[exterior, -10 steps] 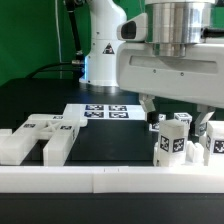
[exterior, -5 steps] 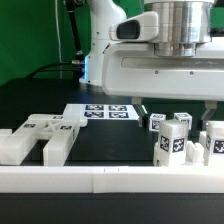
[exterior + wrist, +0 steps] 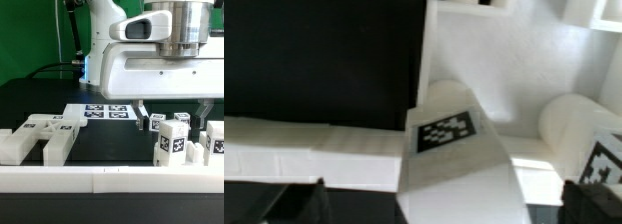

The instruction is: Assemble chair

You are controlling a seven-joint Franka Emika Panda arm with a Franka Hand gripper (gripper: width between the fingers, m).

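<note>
- The gripper (image 3: pixel 172 112) hangs with jaws spread wide, empty, either side of the top of one of the upright chair blocks (image 3: pixel 170 142) at the exterior view's right.
- A slotted chair piece (image 3: pixel 42 138) lies well apart, leftward.
- The marker board (image 3: pixel 105 112) lies behind them.
- The border rail (image 3: pixel 100 180) hides the blocks' feet.

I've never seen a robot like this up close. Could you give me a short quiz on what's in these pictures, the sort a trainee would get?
1. True or false: the gripper is clamped on one of the upright chair pieces.
2. Where does the marker board lie? A) flat on the black table, behind the pieces; B) on top of the gripper; C) propped upright against the robot.
3. Fill in: the forked chair piece lies at the exterior view's ____.
Key: 1 false, its fingers stand wide apart either side of one piece's top; 2 A; 3 left.
</note>
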